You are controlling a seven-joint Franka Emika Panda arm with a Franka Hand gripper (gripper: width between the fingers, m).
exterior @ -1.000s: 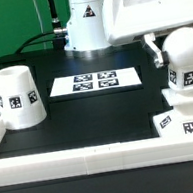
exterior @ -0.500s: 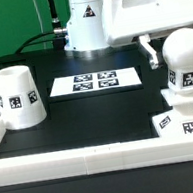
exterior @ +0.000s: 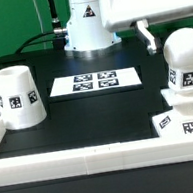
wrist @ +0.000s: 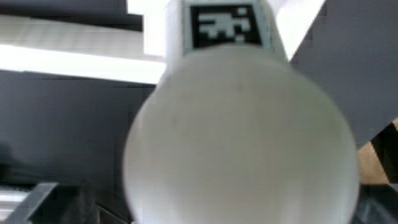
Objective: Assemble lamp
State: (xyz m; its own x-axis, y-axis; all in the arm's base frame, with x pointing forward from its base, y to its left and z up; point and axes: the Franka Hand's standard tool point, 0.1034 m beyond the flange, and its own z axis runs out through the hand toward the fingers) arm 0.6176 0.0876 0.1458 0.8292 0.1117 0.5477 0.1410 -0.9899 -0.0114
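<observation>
Standing nearest, off the exterior view's right end of the white marker board [exterior: 94,82], a flat square white plastic base [exterior: 180,122] is topped by a rounded white bulb [exterior: 185,60]. A tapered white shade [exterior: 19,97] is set off the board's opposite end. Behind the bulb, the cropped two-finger gripper [exterior: 151,41] is seen; its grip is open. The bulb could be toppled by a low swing. Only black-and-white square tags and a triangular warning sign are printed, no words.
</observation>
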